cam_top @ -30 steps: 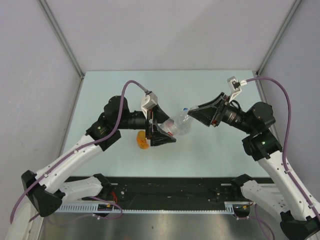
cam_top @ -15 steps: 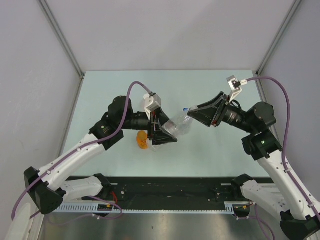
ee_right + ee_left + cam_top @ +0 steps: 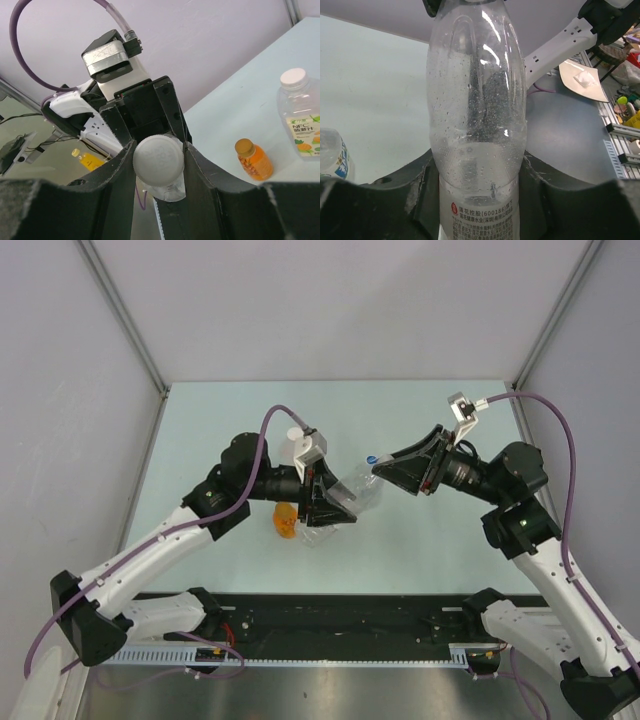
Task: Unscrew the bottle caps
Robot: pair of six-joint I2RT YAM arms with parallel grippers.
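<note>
A clear bottle (image 3: 360,490) hangs tilted above the table between both arms. My left gripper (image 3: 338,502) is shut on the bottle (image 3: 477,125), its jaws pressed against both sides just above the printed label, gripper (image 3: 477,200). My right gripper (image 3: 378,465) is shut on the bottle cap (image 3: 158,160), a pale ribbed cap seen end-on between the right gripper (image 3: 159,162) jaws. The neck below the cap is mostly hidden.
A small orange bottle (image 3: 286,520) (image 3: 254,160) stands on the table by the left arm. A large clear bottle (image 3: 300,120) with a white cap (image 3: 293,76) stands behind it, its cap (image 3: 297,437) showing beside the left wrist. Another bottle's edge (image 3: 331,155) shows at left.
My left gripper has gone from open to shut on the bottle body while moving slightly right. The right gripper has stayed on the cap, shifting only a little.
</note>
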